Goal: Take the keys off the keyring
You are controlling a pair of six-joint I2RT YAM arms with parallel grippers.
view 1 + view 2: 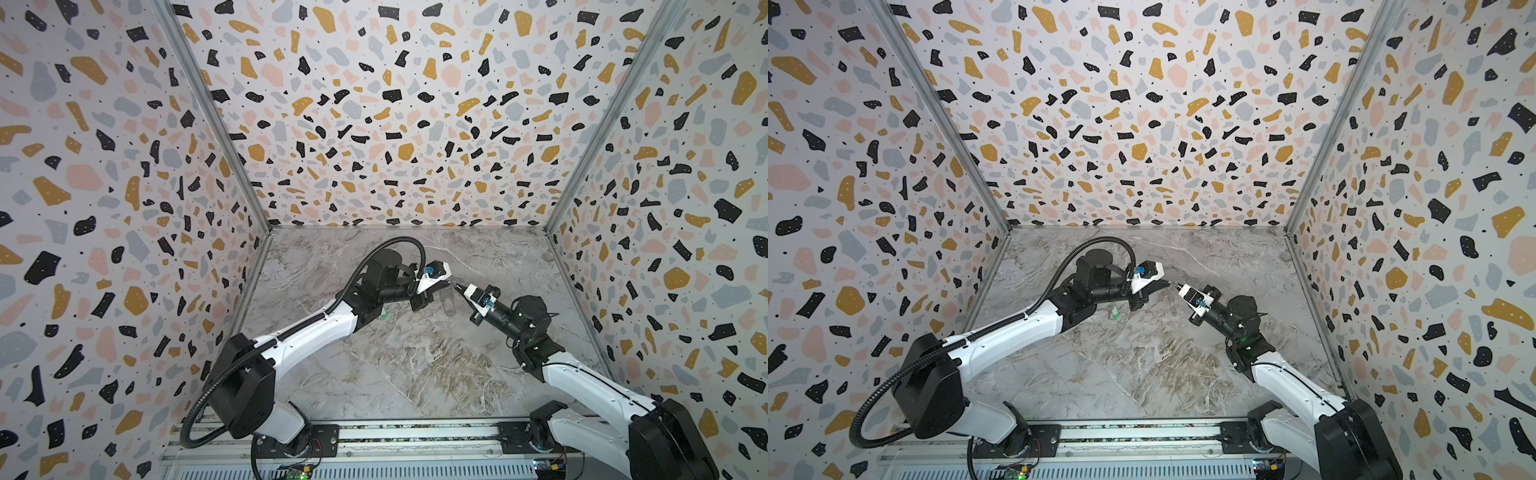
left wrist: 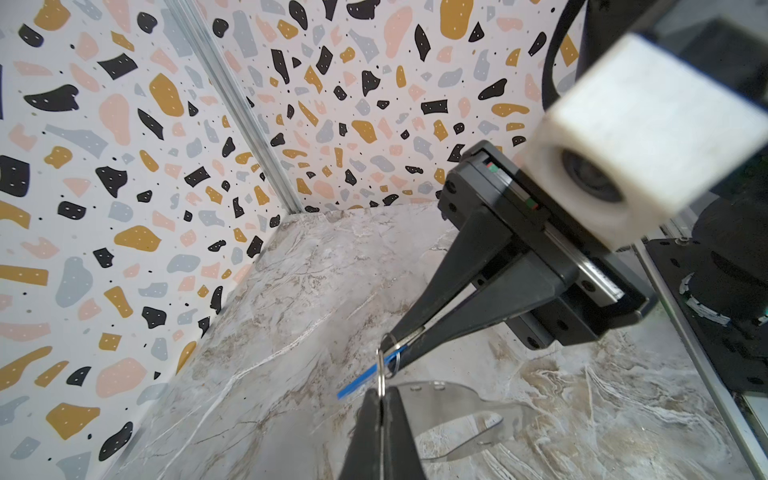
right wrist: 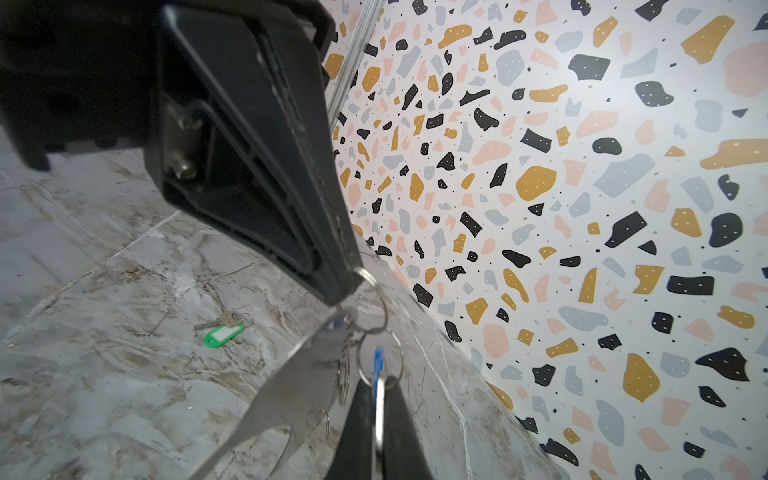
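My left gripper (image 2: 381, 395) and right gripper (image 3: 379, 384) meet tip to tip above the table's far middle in both top views, left gripper (image 1: 448, 284), right gripper (image 1: 456, 287). The left one is shut on a wire ring (image 3: 374, 303) from which the keyring (image 2: 436, 401), a flat grey tab with an oval cut-out, hangs in the air. The right one is shut on a smaller ring (image 3: 380, 365) that carries the blue tag (image 2: 361, 382); its key is hidden. The other key with the green tag (image 3: 224, 332) lies loose on the table (image 1: 1142, 365), near the left forearm.
Terrazzo-patterned walls (image 1: 395, 124) close the marble table at the back and both sides. A metal rail (image 1: 374, 440) with the arm bases runs along the front. The left arm's black cable (image 1: 390, 245) arcs over its wrist.
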